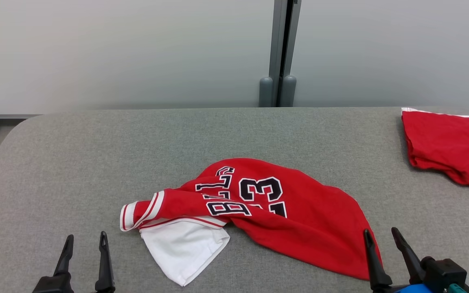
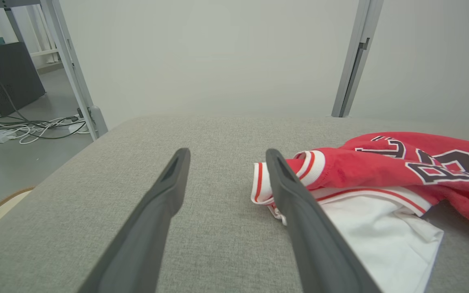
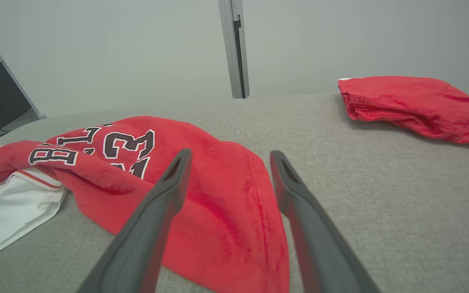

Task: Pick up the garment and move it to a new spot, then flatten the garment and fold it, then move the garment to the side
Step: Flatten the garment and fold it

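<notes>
the red basketball jersey (image 1: 267, 207) lies crumpled at the centre of the head view on the grey padded table (image 1: 96, 142), with white fabric spilling toward the lower left. both pincers stand open and empty: the left gripper (image 1: 86, 235) at lower left, clear of the cloth, and the right gripper (image 1: 380, 230) at lower right by the red hem. for the pickup, best pinch the striped trim and the hem, lift evenly, and keep clear of the folded red garment (image 1: 450, 146) at upper right.
</notes>
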Controlling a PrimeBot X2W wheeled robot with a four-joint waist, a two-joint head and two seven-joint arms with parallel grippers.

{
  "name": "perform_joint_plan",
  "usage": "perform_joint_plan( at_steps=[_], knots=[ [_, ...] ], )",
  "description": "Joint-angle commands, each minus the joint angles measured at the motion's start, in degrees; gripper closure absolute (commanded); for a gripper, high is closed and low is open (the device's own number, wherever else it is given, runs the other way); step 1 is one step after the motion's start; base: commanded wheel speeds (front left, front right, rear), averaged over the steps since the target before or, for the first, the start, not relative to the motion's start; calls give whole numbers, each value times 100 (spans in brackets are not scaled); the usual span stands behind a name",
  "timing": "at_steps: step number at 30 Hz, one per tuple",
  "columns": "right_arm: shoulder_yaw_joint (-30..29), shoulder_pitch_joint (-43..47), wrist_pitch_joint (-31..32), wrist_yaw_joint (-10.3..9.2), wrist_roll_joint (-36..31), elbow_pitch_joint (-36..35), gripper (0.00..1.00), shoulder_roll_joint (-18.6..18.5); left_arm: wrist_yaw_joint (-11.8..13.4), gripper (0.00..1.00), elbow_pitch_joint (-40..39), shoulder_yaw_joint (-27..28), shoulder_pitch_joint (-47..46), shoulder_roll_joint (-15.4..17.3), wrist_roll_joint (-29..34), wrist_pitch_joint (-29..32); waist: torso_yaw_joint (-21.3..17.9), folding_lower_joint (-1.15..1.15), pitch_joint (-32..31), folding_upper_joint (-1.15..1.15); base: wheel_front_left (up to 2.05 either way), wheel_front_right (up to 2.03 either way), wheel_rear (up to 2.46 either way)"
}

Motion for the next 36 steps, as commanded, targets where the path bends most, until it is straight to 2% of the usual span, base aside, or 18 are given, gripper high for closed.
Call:
perform_joint_plan(
  at_steps=[1,23,36],
  knots=[
    [16,84,-27,1,42,-25,0,-1,-17,0,-17,-27,70,-4,40,-14,-6,0,-6,0,0,0,0],
    [12,141,-28,1,-63,243,0,-3,-29,0,69,-94,34,-5,-11,-13,-70,0,-89,0,0,0,0],
    [-203,-74,-25,1,-316,1172,0,-5,-109,0,1243,-1385,104,-2,-554,-13,-181,0,-16,0,0,0,0]
  ],
)
